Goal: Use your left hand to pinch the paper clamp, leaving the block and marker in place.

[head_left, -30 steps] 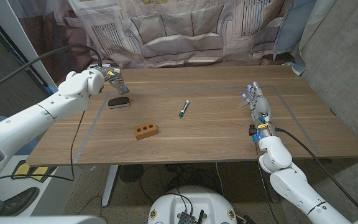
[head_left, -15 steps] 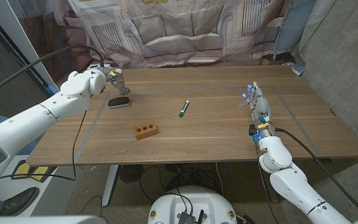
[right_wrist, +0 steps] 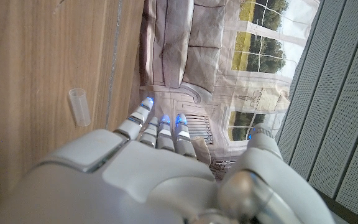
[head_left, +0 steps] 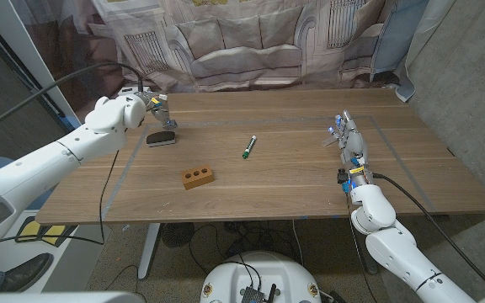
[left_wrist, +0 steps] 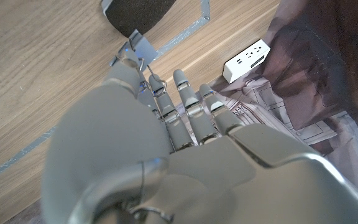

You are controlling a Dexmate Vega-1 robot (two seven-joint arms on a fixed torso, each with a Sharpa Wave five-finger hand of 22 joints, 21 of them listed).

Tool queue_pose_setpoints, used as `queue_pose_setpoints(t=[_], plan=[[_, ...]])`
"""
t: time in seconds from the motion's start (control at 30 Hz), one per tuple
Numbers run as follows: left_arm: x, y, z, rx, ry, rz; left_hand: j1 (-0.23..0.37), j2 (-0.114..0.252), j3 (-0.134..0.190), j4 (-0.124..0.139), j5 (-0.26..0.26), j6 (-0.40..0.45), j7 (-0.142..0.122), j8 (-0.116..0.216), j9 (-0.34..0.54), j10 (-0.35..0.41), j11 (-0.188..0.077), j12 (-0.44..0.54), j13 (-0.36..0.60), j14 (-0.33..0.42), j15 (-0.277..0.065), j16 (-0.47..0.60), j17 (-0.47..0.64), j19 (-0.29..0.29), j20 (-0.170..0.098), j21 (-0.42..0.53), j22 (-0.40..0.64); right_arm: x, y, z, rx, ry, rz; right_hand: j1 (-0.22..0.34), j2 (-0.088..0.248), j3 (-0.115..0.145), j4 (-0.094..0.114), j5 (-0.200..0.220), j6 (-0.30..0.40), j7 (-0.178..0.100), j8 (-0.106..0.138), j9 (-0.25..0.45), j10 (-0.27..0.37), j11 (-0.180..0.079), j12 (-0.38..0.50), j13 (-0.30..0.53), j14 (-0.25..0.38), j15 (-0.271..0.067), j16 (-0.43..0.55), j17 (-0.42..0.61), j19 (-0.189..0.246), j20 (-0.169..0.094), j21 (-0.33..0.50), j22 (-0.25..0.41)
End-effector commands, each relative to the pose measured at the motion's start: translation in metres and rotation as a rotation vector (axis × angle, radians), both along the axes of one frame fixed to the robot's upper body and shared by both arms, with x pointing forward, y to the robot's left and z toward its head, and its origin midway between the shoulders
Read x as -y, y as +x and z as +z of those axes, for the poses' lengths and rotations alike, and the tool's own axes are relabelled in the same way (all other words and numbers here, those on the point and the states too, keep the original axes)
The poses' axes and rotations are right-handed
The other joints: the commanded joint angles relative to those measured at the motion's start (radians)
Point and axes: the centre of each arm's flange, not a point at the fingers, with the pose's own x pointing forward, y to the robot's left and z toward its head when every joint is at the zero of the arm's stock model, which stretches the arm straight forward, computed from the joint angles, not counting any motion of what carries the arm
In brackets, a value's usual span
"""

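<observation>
Counter: wooden counter [head_left: 293, 181] with long pale-brown planks, a smooth top with visible grain, and thin grey tape lines marking a rectangle on it.
Right hand: white and grey right hand [head_left: 347, 145] near the counter's right side, standing on its edge with fingers straight, slightly apart and blue-lit at the tips; it holds nothing.
Brick: small orange-brown rectangular block [head_left: 198, 177] with round holes in its top face, lying on the near left part of the counter, well apart from both hands.
Marker: slim marker with a green cap [head_left: 248, 146], lying tilted near the counter's middle, beyond and to the right of the block.
Clamp: black paper clamp with a pale base [head_left: 161, 137], a dark rounded body resting on the far left of the counter, at the tape line.
Left hand: grey left hand [head_left: 155, 108] just over the clamp, fingers pointing down; the left wrist view shows a fingertip [left_wrist: 133, 47] near the clamp's edge. Whether the clamp is truly pinched cannot be told.
Small tube: clear plastic cylinder [right_wrist: 79, 107] lying on the wood in the right wrist view.
Backdrop: hanging fabric printed with a sofa and windows [head_left: 242, 42], behind the far edge.
Floor item: white power strip [left_wrist: 246, 60] beyond the counter edge.
</observation>
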Motion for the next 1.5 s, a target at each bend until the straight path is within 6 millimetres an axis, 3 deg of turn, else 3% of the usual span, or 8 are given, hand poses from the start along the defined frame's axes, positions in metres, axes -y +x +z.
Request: queue_pose_setpoints(t=[0.03,0.33,0.8,1.07,1.23,1.5], plan=[[-0.001,0.001,-0.004,-0.017,-0.002,0.009,0.055,0.043,0.006,-0.001,-0.001,0.002,0.002,-0.005,0.003,0.23,0.0,0.019,0.002,0.012,-0.11,-0.004,0.001,-0.003,-0.001,-0.004,0.0,0.002,-0.001,-0.002,-0.003,0.003,-0.002,0.007,0.004,-0.004,0.002,0.0,0.008,-0.002,-0.002,0.004,0.005,0.005,0.001,0.006,0.005,0.006,0.001,0.006,-0.001,-0.002,0.001,0.002],[-0.002,0.003,-0.007,-0.05,-0.008,0.007,0.044,0.028,0.006,0.002,-0.005,-0.014,-0.009,-0.018,0.004,0.207,-0.014,0.0,-0.001,-0.002,-0.099,-0.013,-0.001,-0.013,0.011,-0.011,0.001,0.001,-0.003,-0.002,-0.002,-0.001,0.001,0.007,0.005,-0.004,0.002,0.0,0.009,-0.002,-0.001,0.004,0.005,0.005,0.0,0.006,0.005,0.007,0.001,0.006,-0.002,-0.002,0.0,0.002],[-0.002,-0.004,0.0,-0.033,-0.027,-0.013,0.009,0.021,0.002,0.017,-0.001,-0.056,-0.02,-0.042,0.007,0.167,-0.003,-0.027,0.001,-0.035,-0.071,-0.015,-0.001,-0.025,0.03,-0.014,0.003,0.002,-0.008,-0.001,0.013,-0.003,-0.002,0.008,0.005,-0.005,0.002,0.0,0.011,-0.003,-0.001,0.004,0.005,0.005,0.0,0.006,0.006,0.007,0.001,0.006,-0.001,-0.002,0.001,0.002],[-0.007,-0.008,0.0,-0.025,-0.044,-0.012,-0.038,0.002,-0.01,0.027,0.001,-0.122,-0.021,-0.065,0.009,0.101,0.005,-0.053,0.005,-0.069,-0.06,-0.014,0.0,-0.033,0.072,-0.015,0.004,0.001,-0.01,0.002,0.02,-0.01,-0.001,0.008,0.005,-0.005,0.002,0.0,0.012,-0.002,-0.001,0.004,0.004,0.004,0.0,0.006,0.006,0.007,0.001,0.006,-0.002,-0.002,0.001,0.002],[-0.011,-0.01,0.0,-0.019,-0.055,-0.011,-0.076,-0.012,-0.026,0.039,0.0,-0.136,-0.019,-0.066,0.009,0.084,0.008,-0.057,0.004,-0.08,-0.05,-0.012,0.002,-0.035,0.085,-0.015,0.004,0.0,-0.011,0.002,0.022,-0.013,0.001,0.008,0.005,-0.005,0.001,0.0,0.012,-0.003,-0.001,0.004,0.005,0.005,0.0,0.006,0.006,0.007,0.0,0.006,-0.001,-0.001,0.001,0.002],[-0.014,-0.01,-0.002,-0.011,-0.063,-0.008,-0.095,-0.027,-0.033,0.037,0.001,-0.175,-0.016,-0.075,0.007,0.056,0.014,-0.06,0.007,-0.098,-0.046,-0.014,0.001,-0.034,0.11,-0.013,0.005,-0.001,-0.011,0.0,0.019,-0.011,0.001,0.009,0.005,-0.005,0.001,0.0,0.012,-0.004,-0.001,0.004,0.005,0.005,0.0,0.006,0.006,0.007,0.0,0.005,-0.001,-0.001,0.001,0.002]])
